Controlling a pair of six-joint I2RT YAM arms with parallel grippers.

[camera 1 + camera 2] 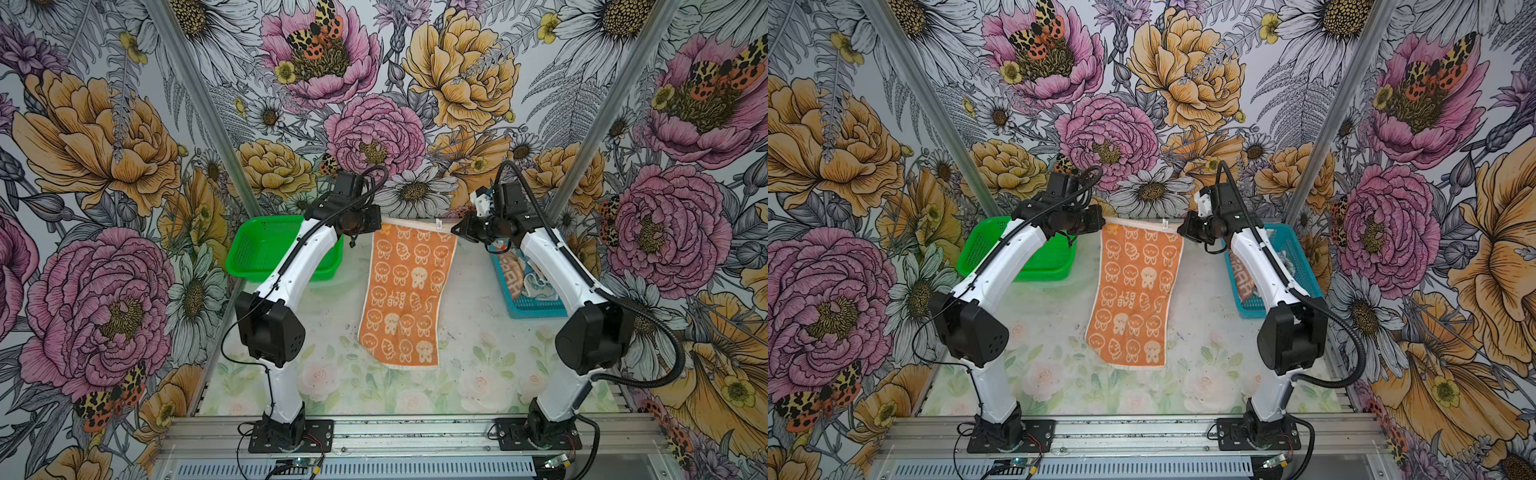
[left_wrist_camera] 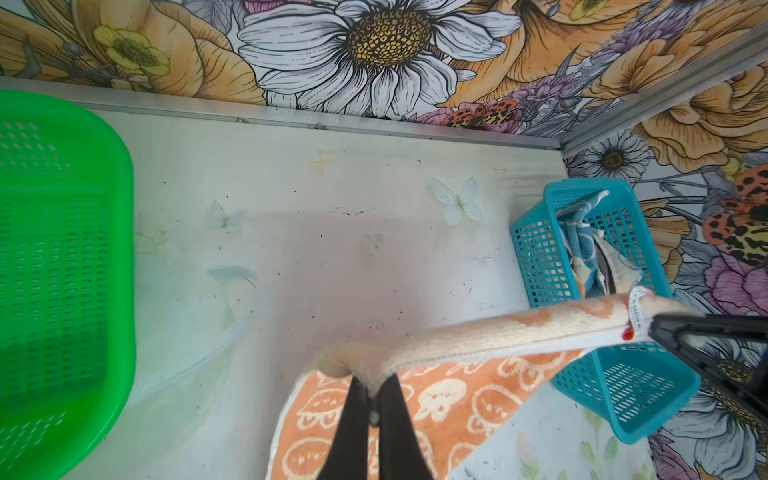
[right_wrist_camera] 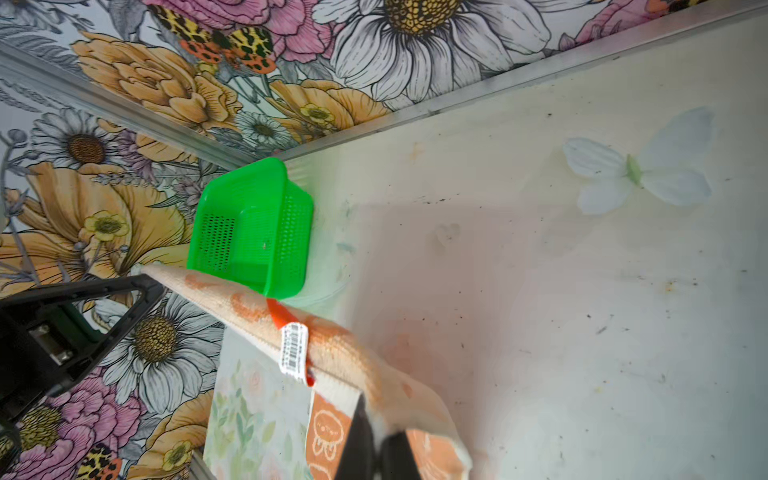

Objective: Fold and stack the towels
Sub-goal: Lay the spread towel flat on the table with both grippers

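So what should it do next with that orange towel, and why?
Probably bring the raised edge forward onto the near end, folding it in half: the left gripper and right gripper pinch the towel by its far corners, while its near end lies on the table.

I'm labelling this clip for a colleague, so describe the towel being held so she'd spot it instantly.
Look at the middle of the table. There the orange towel hangs stretched between the left hand and right hand. It alone is spread out, with white bunnies; other towels sit bunched in the blue basket.
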